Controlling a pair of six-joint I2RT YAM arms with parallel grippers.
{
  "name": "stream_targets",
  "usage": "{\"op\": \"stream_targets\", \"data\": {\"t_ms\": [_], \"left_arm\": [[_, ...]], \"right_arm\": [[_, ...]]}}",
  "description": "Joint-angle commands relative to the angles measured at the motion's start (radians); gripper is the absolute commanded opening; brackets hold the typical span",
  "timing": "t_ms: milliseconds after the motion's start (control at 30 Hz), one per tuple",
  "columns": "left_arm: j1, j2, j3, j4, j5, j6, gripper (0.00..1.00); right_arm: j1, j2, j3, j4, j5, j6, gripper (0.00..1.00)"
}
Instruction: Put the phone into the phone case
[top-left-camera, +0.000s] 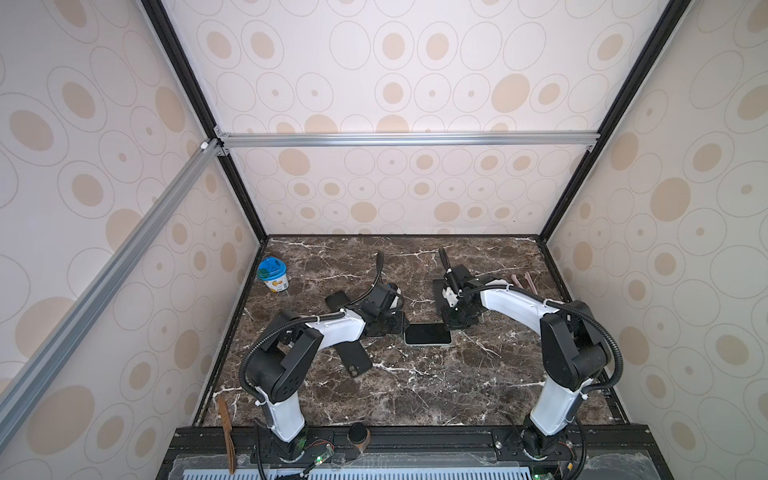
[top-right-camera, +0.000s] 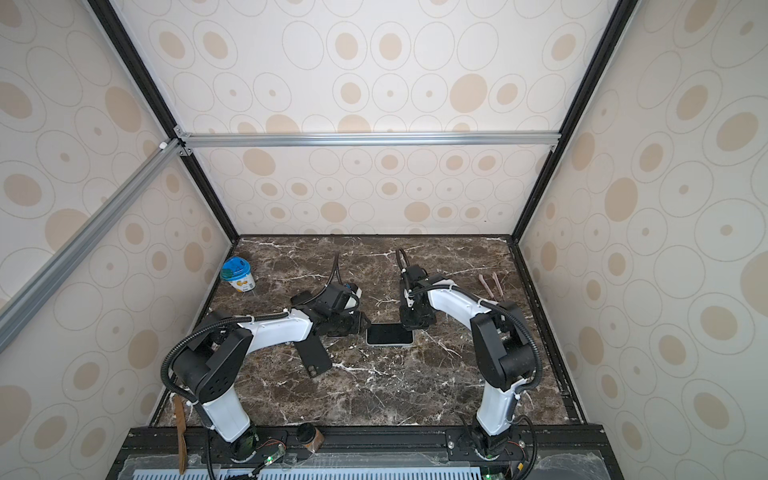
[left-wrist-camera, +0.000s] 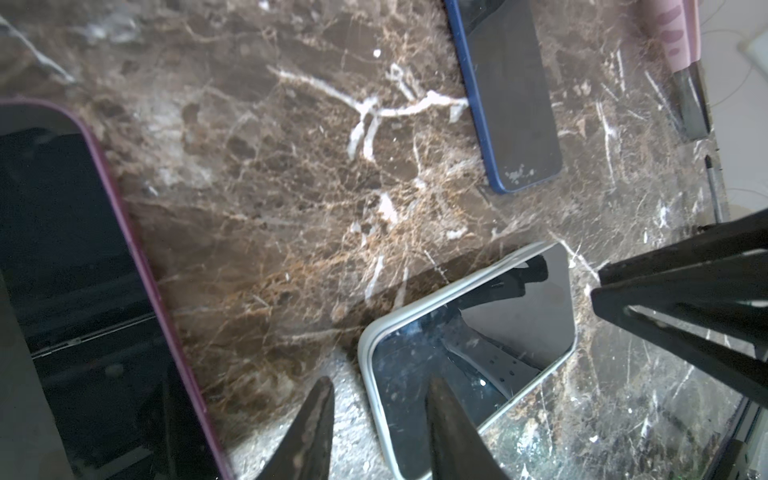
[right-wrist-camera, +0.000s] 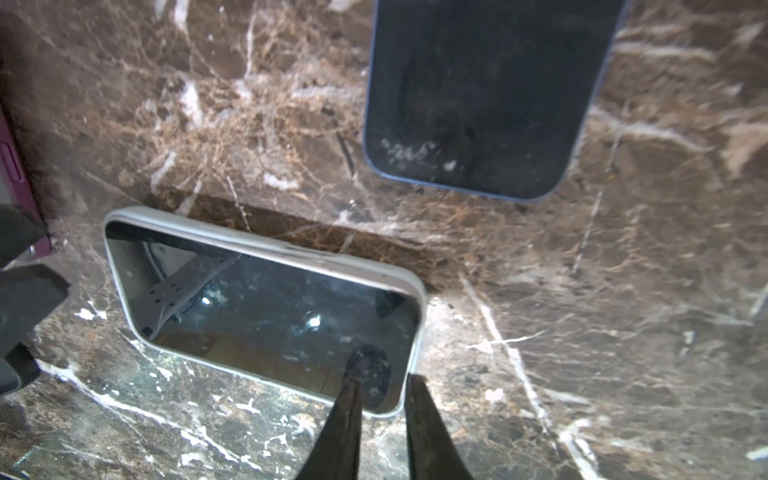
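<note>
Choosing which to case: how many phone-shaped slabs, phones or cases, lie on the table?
5: white-rimmed one at centre; purple-rimmed one under the left gripper; blue-rimmed one by the right gripper; black case beside the left arm; dark slab behind it. Arms may hide more.

**Marble Base, Dotted Walls**

A dark brown marble tabletop (top-left-camera: 415, 395), veined white, forms the cell's base. Behind it and at both its sides rise pale walls (top-left-camera: 395, 62) printed with beige ovals and thin rings. Black frame posts (top-left-camera: 567, 195) climb from its far corners, and a silver rail (top-left-camera: 407, 139) crosses the wall behind it. The light is soft and even.
</note>
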Motion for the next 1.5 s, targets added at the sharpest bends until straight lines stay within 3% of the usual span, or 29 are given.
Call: {"op": "stream_targets", "data": {"t_ms": [0, 300, 800, 1467], "left_arm": [[0.01, 0.019, 0.048, -0.036, -0.009, 0.026, 0.38], [0.012, 0.065, 0.064, -0.043, 0.013, 0.024, 0.32], [0.012, 0.102, 0.06, -0.041, 0.029, 0.021, 0.2], [0.011, 0.126, 0.055, -0.019, 0.058, 0.014, 0.16]], "right_arm": [[-0.023, -0.001, 0.021, -0.009, -0.018, -0.03, 0.23], [-0.068, 0.055, 0.039, 0.016, -0.052, -0.054, 0.24], [-0.089, 0.128, 0.018, 0.061, -0.087, -0.042, 0.19], [-0.086, 0.182, -0.067, 0.036, -0.049, -0.025, 0.17]]}}
